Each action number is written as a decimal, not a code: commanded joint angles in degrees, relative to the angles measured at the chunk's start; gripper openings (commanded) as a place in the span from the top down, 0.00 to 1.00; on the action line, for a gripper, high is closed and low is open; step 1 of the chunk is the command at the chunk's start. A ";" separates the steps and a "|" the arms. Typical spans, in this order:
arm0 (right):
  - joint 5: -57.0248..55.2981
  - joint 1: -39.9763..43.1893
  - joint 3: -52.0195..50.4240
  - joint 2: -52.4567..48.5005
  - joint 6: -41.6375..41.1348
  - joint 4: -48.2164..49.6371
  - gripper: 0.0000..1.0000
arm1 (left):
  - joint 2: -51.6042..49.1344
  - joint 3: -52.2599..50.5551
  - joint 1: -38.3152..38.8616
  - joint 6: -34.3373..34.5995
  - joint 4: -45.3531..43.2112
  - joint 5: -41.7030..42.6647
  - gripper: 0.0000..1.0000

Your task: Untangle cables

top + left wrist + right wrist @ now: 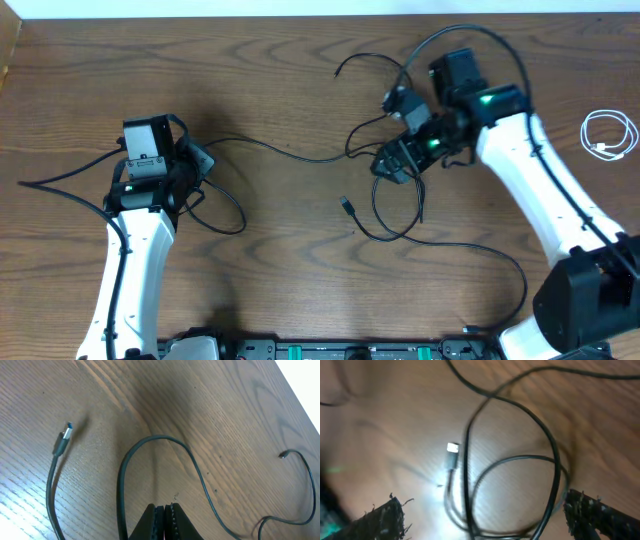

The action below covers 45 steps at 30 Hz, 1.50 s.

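Black cables [300, 156]: one runs from beside the left arm across the tabletop [250, 60] into the crossing under the right arm. The other loops there, its plug [346, 205] lying free just left of the loop. White cable [610, 135] is coiled alone at the far right, well apart. I judge that one sorted.

Right claw [484, 502]: spread wide, held well above several overlapping black loops, gripping nothing. Left claw [162, 519]: closed, with a black loop arching just ahead of its tips. I cannot tell whether a cord is pinched.

Risks, as I judge them:
- If I close the right claw down there, it may take two strands at once, since the loops cross below its fingers. A pull would then tighten the crossing.
- The wrist view is blurred, so picking a strand is unreliable.
- If the left claw does pin the long cord, a hard pull from the right could drag it taut.
- The free plug may snag inside the loop.
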<state>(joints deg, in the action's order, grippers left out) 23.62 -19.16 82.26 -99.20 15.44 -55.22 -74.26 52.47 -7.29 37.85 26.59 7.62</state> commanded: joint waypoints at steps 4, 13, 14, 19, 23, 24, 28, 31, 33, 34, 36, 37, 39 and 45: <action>2.12 -4.81 -3.82 -5.38 0.79 2.95 0.78 | -0.24 -0.72 -0.02 -0.79 0.28 0.31 0.92; 14.80 -2.51 3.93 -0.04 2.36 2.05 0.99 | -0.24 -0.72 -0.02 -0.81 0.57 0.28 0.92; 15.98 -1.73 5.14 1.22 2.38 2.16 0.99 | -0.24 -0.72 -0.02 -0.81 0.57 0.28 0.92; 19.37 3.28 10.99 9.27 0.07 5.20 0.99 | -0.24 -0.72 -0.02 -0.81 1.22 0.26 0.92; -0.72 6.16 12.15 16.39 -6.34 8.72 0.99 | -0.24 -0.72 -0.02 -0.79 2.16 -2.29 0.92; -8.24 6.58 12.15 18.01 -7.13 9.16 0.99 | -0.24 -0.72 -0.02 -0.76 2.67 -3.50 0.92; -32.39 7.15 12.15 21.22 -8.55 9.33 0.99 | -0.24 -0.72 -0.04 -0.66 4.57 -10.23 0.92; -39.04 7.61 12.07 21.29 -8.79 8.59 0.99 | -0.24 -0.72 -0.02 0.52 4.68 -11.52 0.92; -39.41 8.11 11.67 20.46 -8.79 8.76 0.99 | -0.24 -0.72 -0.02 1.68 4.70 -11.21 0.92; -39.82 8.57 11.63 19.74 -9.38 9.03 0.99 | -0.24 -0.72 -0.02 1.66 4.74 -11.04 0.92; -42.62 10.23 11.63 17.57 -13.94 11.78 0.99 | -0.24 -0.72 -0.02 1.64 6.08 -11.08 0.92; -43.87 10.91 11.63 16.81 -15.50 13.51 0.99 | -0.24 -0.72 -0.02 1.64 6.56 -11.08 0.92; -46.36 12.74 11.65 15.15 -17.29 18.58 0.99 | -0.24 -0.72 -0.02 1.62 7.52 -11.10 0.92; -33.75 17.77 12.17 14.38 -21.66 30.77 0.99 | -0.24 -0.79 -0.02 1.62 8.57 -11.10 0.93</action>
<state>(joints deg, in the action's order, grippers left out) -16.80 -3.73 93.78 -85.80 -1.23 -28.23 -74.26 52.42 -7.29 39.00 34.72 -2.13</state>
